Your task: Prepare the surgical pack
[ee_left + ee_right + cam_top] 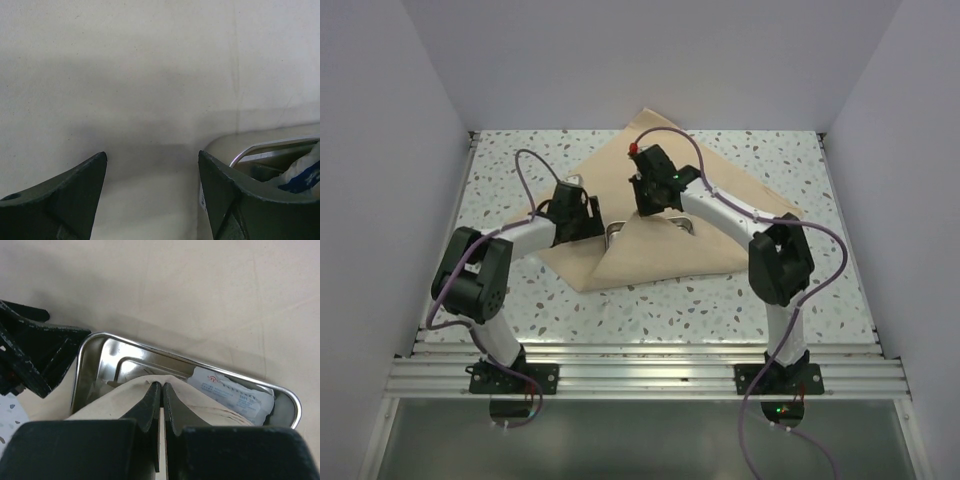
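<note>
One tan matte wrap sheet [660,255] corner, pinched by the right gripper [161,387], half-covers the rectangular steel tray [86,354]; left gripper [151,155] spread, other folds undone.

Seen from above, the steel tray [615,233] is largely covered by the folded wrap sheet [660,255]. In the right wrist view the gauze packet [232,395] is half hidden under the fold, its print unreadable. At the left wrist view's right edge the tray is cut off.

Bench [650,300]: pale speckled top. Tan wrap sheet [650,255] lies directly on it, approx mid-bench, set diagonal. Far corner reaches back edge, poss. touching wall, hard to tell.
</note>
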Robot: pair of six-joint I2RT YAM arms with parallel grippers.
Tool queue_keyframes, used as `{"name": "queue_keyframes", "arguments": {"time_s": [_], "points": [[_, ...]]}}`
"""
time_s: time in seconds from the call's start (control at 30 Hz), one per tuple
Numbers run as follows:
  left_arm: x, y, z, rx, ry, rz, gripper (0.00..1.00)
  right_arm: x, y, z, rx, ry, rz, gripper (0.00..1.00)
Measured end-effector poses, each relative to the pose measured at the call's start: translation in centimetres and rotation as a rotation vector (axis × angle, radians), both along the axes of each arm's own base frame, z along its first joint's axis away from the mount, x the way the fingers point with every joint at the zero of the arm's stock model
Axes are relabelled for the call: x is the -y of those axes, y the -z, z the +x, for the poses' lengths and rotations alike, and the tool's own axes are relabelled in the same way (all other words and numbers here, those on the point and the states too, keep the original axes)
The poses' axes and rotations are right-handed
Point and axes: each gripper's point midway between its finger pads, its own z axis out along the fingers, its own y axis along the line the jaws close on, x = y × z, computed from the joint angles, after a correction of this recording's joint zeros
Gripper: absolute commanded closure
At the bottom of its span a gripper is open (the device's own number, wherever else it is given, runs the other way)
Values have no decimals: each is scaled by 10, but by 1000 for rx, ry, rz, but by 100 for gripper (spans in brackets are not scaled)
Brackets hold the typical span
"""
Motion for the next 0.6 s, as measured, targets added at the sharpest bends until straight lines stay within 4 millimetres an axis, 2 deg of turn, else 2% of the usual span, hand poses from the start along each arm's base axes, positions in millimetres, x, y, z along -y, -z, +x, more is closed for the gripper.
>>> {"name": "queue_keyframes", "arguments": {"time_s": [0.37, 0.47, 0.6], "points": [[17, -1, 17, 21, 35, -39, 22, 3, 3, 38, -13, 41, 9, 100], [21, -2, 21, 25, 41, -41, 22, 2, 11, 50, -21, 51, 3, 100], [22, -2, 23, 24, 38, -28, 22, 7, 27, 57, -47, 62, -19, 100]]}}
